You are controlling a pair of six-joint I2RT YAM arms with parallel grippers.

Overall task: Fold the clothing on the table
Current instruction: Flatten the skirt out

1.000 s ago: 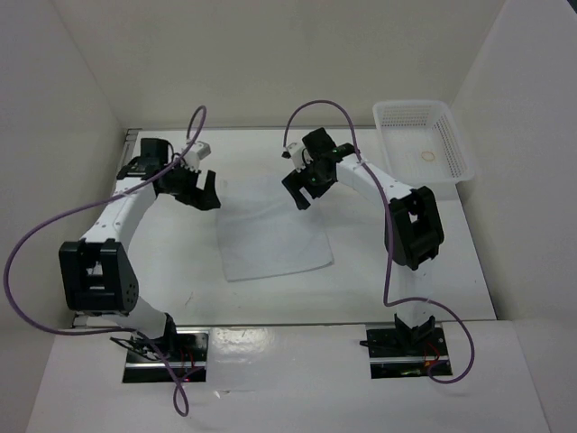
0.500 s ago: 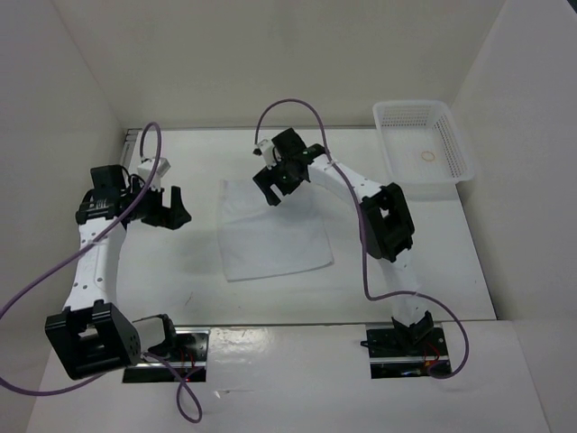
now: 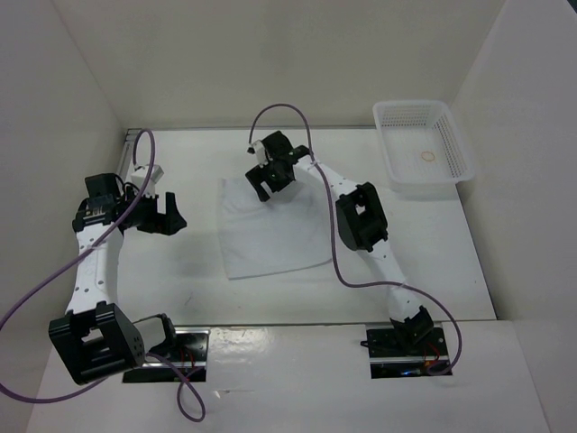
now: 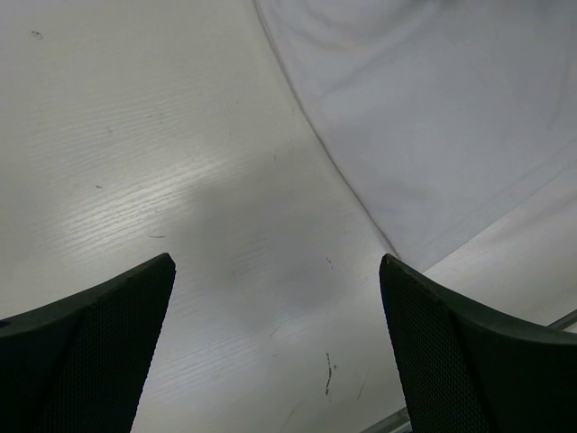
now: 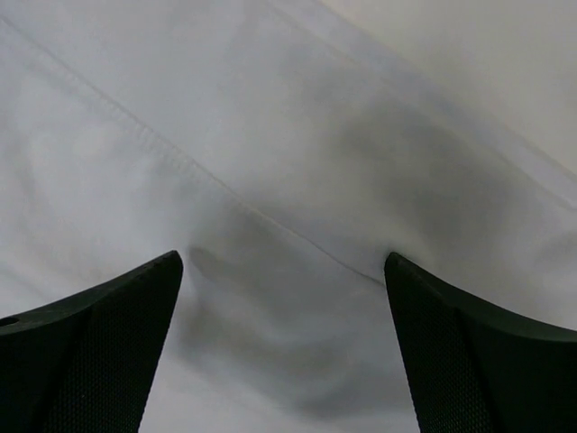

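Lying flat as a rough rectangle mid-bench, the clothing (image 3: 270, 230) shows no fold underway, so most folding looks left to do. Right pincer (image 3: 273, 188) hovers wide over its far edge, holding nothing. Left pincer (image 3: 162, 218) gapes wide and empty above bare bench (image 3: 406, 253), just left of the clothing.

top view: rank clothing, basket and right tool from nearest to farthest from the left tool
1. clothing, lying just to the right of the left tool
2. right tool, over the clothing's far edge
3. basket, in the far right corner
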